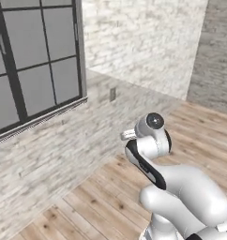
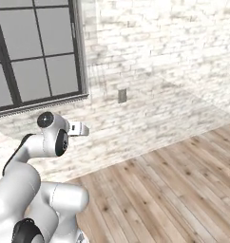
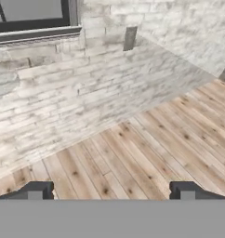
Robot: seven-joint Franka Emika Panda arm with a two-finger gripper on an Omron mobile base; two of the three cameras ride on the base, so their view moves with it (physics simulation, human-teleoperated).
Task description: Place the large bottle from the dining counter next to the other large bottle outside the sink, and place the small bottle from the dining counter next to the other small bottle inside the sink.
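Observation:
My gripper (image 3: 112, 191) stands open in the hand view, its two dark fingertips (image 3: 37, 190) far apart with nothing between them. It looks down at bare wooden floor (image 3: 133, 153) in front of a pale brick wall (image 3: 77, 93). My white arm (image 1: 153, 140) is folded up high over the base. The bottles, the dining counter and the sink are out of view.
A whitewashed brick wall (image 1: 64, 140) runs ahead, with a dark-framed window (image 1: 31, 61) at the upper left and a small wall outlet (image 2: 122, 95). A second brick wall (image 1: 148, 42) meets it at a corner. Wooden plank floor (image 2: 174, 180) spreads to the right.

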